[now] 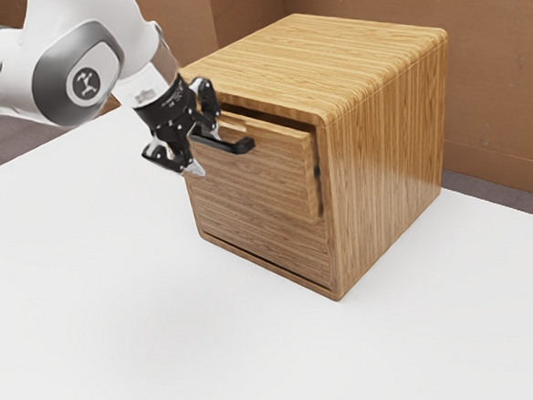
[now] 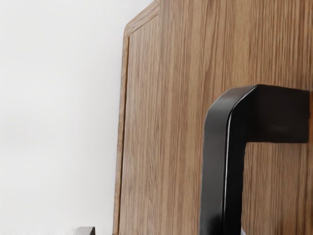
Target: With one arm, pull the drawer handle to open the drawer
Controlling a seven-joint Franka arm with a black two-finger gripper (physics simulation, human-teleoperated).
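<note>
Straddling handle (image 1: pixel 229 146) end at exterior view's left, gripper (image 1: pixel 205 139) released, fingers well apart; drawer (image 1: pixel 259 177) barely out; risk: unclamped handle slips free under pull.

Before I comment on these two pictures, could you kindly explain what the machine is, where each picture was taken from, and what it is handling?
The white machine is a robot arm in a computer simulation, and the black pincer at its end serves as its hand. The exterior view is taken by a camera beside the arm. The wrist view comes from a camera on the hand itself, so it looks closely at whatever is in front of it. On the white table stands a wooden cabinet with a drawer that sits slightly out. The pincer is at the drawer's black handle, with one finger above the bar and one below. They stand apart, so the pincer is open around the bar, not clamped on it.
</note>
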